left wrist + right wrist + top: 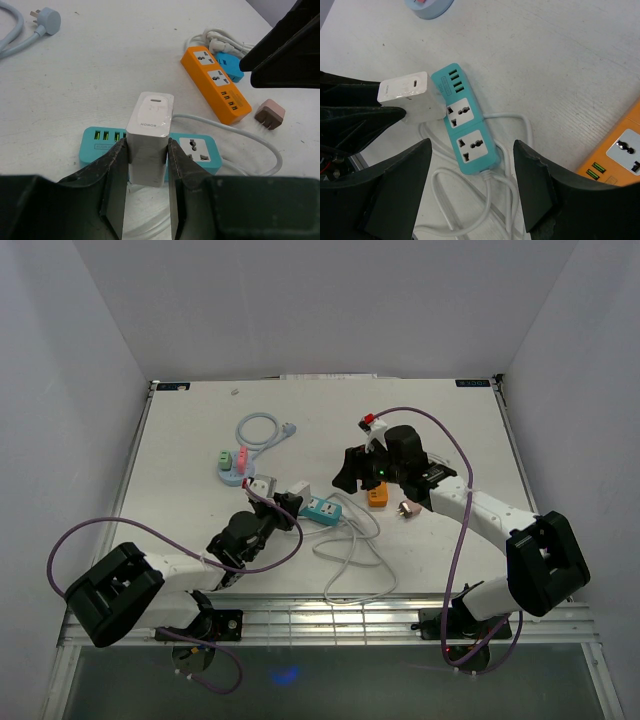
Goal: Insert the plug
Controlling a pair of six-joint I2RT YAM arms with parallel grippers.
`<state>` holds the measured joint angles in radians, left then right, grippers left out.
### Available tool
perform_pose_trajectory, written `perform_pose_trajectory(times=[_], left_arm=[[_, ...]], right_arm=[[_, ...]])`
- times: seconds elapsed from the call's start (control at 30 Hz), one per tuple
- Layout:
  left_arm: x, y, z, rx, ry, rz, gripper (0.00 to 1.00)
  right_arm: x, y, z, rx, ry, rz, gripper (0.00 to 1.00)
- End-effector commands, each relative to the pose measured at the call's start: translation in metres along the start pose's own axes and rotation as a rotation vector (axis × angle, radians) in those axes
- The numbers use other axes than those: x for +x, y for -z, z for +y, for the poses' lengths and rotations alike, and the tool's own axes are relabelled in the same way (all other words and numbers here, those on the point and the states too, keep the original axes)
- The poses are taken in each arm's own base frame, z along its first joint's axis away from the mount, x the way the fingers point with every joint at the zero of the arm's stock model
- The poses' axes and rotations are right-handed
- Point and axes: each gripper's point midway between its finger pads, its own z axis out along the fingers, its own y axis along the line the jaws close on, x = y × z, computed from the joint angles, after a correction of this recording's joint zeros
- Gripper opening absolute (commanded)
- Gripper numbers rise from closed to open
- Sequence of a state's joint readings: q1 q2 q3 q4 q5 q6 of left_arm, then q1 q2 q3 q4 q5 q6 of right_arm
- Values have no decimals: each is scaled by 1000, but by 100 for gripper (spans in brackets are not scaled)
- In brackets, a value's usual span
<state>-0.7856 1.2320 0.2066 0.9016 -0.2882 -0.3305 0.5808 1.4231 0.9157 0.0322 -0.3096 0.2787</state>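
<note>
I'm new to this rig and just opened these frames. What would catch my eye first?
First, the white charger clamped in the left gripper, right at the teal power strip in the middle of the table. Next, the right gripper hanging open above that strip, with an orange power strip lying just to its right.

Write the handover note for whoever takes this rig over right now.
Left tool: shut on the white charger.
Right tool: open, empty, hovering over the teal strip.
Charger: held at the strip's edge, beside the sockets. Both sockets show empty.
Done: charger grasped, at the strip.
Left: line its prongs up with a socket and press it in. The right tool could probably steady the strip.
</note>
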Motion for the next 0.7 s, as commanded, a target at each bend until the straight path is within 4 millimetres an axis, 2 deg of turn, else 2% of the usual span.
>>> perform_pose_trajectory(times=[0.0,0.17,0.67], left_arm=[[-32,-8,-17,49,10,-110,0],[-37,-10,-21,56,-4,-127,0],[-7,-14,-16,30,-12,-54,0]], right_arm=[[-5,-2,2,-19,13,-30,72],[-6,0,2,-15,16,-33,71],[-7,1,5,-24,15,-36,71]])
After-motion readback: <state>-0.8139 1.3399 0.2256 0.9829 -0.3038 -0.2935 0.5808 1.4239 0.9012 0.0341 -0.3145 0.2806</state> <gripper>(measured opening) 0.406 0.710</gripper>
